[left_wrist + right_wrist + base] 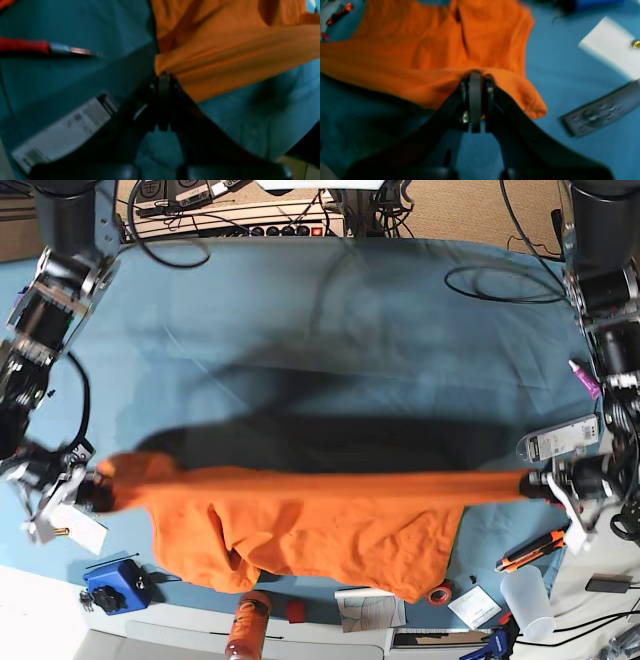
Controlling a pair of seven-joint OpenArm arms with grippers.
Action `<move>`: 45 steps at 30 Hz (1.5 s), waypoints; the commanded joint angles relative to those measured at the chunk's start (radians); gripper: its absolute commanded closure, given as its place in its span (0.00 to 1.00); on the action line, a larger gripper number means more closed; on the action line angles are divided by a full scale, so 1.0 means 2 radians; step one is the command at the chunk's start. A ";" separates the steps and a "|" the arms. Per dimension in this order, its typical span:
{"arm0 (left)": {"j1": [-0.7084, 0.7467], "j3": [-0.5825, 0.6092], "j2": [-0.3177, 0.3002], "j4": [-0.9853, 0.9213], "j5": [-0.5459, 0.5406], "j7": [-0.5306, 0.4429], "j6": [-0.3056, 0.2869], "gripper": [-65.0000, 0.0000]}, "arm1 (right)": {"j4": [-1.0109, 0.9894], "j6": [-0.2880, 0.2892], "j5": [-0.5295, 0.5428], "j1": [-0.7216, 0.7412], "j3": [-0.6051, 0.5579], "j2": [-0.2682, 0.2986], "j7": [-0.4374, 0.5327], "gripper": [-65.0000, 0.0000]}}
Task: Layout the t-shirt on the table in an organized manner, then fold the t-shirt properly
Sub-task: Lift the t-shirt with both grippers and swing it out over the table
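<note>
The t-shirt [320, 525] hung stretched in a long band across the near half of the table [330, 330], its top edge pulled taut and nearly level from side to side while the rest of the cloth drooped toward the table's front edge. That long axis ran straight between the two arms. The right gripper [475, 75], at the left end in the base view, was pinched closed on a bunched corner of the cloth, and the left gripper [163, 75], at the opposite end, was likewise clamped on a gathered corner. Each arm held its own end, neither nearer the middle. Beside the left gripper lay a red-handled tool [45, 48]; near the right lay a white sheet [610, 45]. Laying the shirt flat likely depended on lowering both ends together, keeping that taut edge level.
</note>
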 commanded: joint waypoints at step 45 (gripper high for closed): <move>0.423 -0.193 0.063 0.261 0.005 -0.009 -0.011 1.00 | 0.211 0.050 0.173 -0.428 0.226 -0.075 0.014 1.00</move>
